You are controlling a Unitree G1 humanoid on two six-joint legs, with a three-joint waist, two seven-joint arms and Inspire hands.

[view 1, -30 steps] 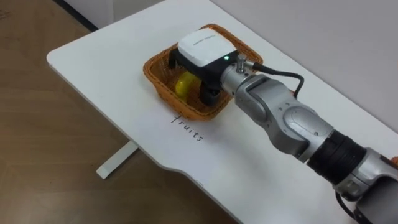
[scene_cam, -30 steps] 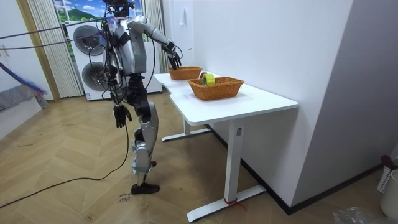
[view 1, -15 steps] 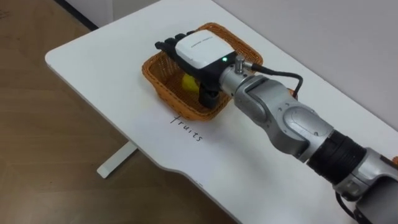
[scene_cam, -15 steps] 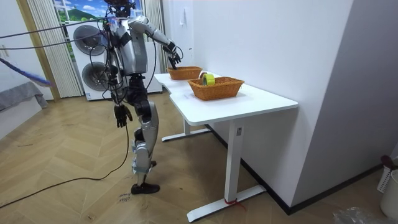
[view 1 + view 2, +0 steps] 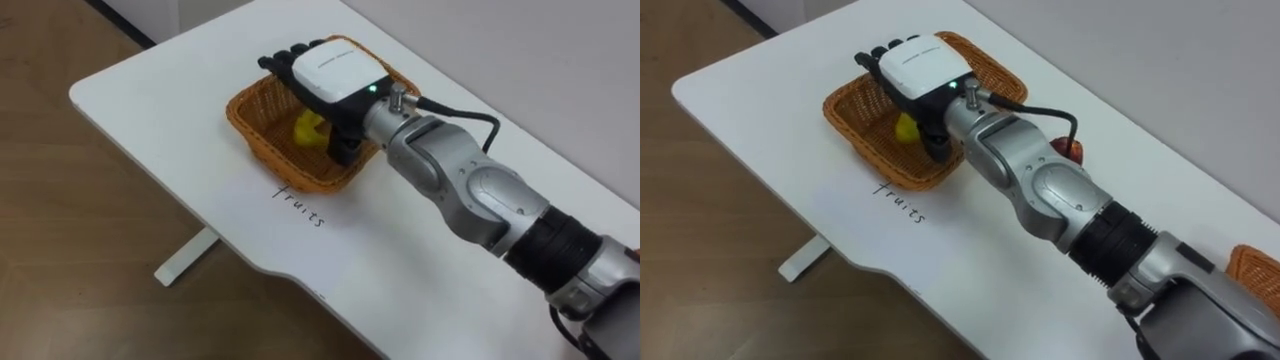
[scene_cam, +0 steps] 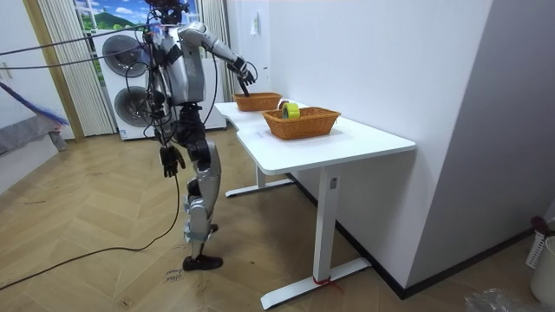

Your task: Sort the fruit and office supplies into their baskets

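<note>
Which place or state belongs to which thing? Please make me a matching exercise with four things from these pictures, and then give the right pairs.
Things:
1. yellow fruit
2. right hand
3. left hand
4. roll of tape

Places and states:
A. hanging beside the robot's leg
B. lying in the fruit basket
C. open, over the fruit basket
D. in the second basket, nearer in the room view

Pairs: 1-B, 2-C, 3-A, 4-D

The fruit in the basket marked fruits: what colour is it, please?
Yellow; the fruit shows best in the left eye view, inside the basket.
</note>
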